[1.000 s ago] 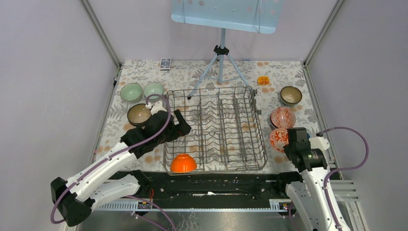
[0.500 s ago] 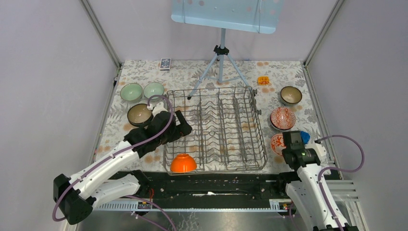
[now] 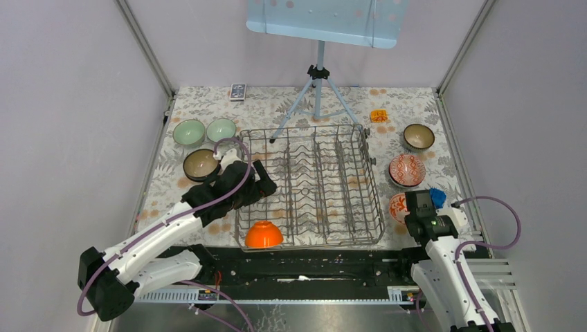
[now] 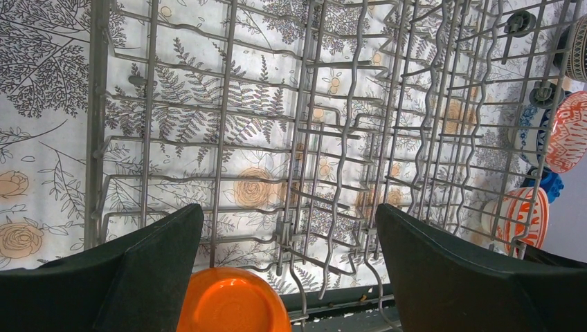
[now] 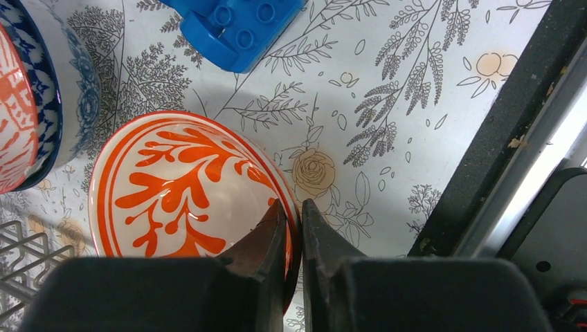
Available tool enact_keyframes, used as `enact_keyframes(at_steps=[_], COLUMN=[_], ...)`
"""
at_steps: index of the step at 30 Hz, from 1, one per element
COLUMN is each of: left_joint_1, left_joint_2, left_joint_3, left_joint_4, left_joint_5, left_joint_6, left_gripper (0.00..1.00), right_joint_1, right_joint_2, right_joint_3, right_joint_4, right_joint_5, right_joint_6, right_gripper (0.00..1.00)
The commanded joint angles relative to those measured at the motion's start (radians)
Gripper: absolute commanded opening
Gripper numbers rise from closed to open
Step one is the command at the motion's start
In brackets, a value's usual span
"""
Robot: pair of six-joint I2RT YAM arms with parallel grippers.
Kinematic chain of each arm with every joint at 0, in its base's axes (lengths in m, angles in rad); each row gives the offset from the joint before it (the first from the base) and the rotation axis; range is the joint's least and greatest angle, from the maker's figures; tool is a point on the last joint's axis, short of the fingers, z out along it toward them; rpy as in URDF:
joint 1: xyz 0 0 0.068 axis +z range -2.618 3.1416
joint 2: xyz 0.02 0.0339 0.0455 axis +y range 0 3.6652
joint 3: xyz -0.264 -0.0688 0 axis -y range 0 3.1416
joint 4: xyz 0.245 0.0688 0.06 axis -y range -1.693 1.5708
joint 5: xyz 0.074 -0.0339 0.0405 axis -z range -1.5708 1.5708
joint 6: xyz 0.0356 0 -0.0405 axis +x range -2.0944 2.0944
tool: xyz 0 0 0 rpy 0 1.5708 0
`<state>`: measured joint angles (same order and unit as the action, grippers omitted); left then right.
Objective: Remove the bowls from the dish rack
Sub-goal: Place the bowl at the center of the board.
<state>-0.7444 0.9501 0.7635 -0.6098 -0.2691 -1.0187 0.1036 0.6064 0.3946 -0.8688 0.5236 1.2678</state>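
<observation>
The grey wire dish rack [image 3: 377, 200] sits mid-table with one orange bowl [image 3: 264, 234] upside down at its near-left corner. My left gripper [image 3: 266, 181] hovers over the rack's left side, open and holding nothing. In the left wrist view the orange bowl [image 4: 232, 304] lies low between the spread fingers [image 4: 287, 235], apart from both. Right of the rack, my right gripper [image 3: 414, 202] is shut on the rim of a red-and-white bowl [image 3: 397, 205]. In the right wrist view one finger is inside that bowl [image 5: 180, 187] and one outside [image 5: 293, 214].
Two green bowls [image 3: 188, 132] and a brown one [image 3: 201, 164] stand left of the rack. A red patterned bowl [image 3: 407, 169] and a brown bowl [image 3: 419, 136] stand to the right. A blue block [image 5: 235, 24] and a blue-and-white bowl [image 5: 69, 83] lie close. A tripod [image 3: 318, 97] stands behind.
My right wrist came down at the red-and-white bowl, uncovering the blue block. The left gripper stayed in place over the rack, still open.
</observation>
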Motion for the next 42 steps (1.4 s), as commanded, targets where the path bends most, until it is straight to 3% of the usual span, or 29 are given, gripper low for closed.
enact_keyframes(at_steps=[1,10,22,28,33,38,42], left_joint_1=[0.003,0.002,0.003,0.004,0.004,0.003,0.003], left_joint_2=[0.005,0.010,0.021,0.015,0.004,-0.013,-0.023], left_joint_3=[0.002,-0.007,-0.017,0.000,0.022,0.067,0.109], left_joint_4=[0.041,0.047,0.052,0.046,0.049,0.016,-0.023], left_joint_5=[-0.014,-0.008,-0.007,-0.009,0.006,-0.038,-0.080], left_joint_6=[-0.009,-0.012,0.009,0.037,0.088,0.138,0.187], left_gripper=[0.99,0.99,0.99,0.99,0.99,0.99,0.99], right_joint_1=[-0.004,-0.004,-0.004,-0.004,-0.004,-0.004,-0.004], right_joint_2=[-0.008,-0.006,-0.008,-0.018,-0.014,0.002,0.044], right_joint_3=[0.002,0.003,0.052,0.154,0.315,0.510,0.591], right_joint_4=[0.057,0.055,0.016,-0.062,-0.110,-0.055,0.047], right_joint_5=[0.052,0.045,0.010,0.006,0.002,-0.132,-0.385], right_joint_6=[0.001,-0.002,-0.005,-0.023,-0.172,-0.363,-0.500], right_gripper=[0.18,0.28,0.62,0.68,0.70,0.72,0.73])
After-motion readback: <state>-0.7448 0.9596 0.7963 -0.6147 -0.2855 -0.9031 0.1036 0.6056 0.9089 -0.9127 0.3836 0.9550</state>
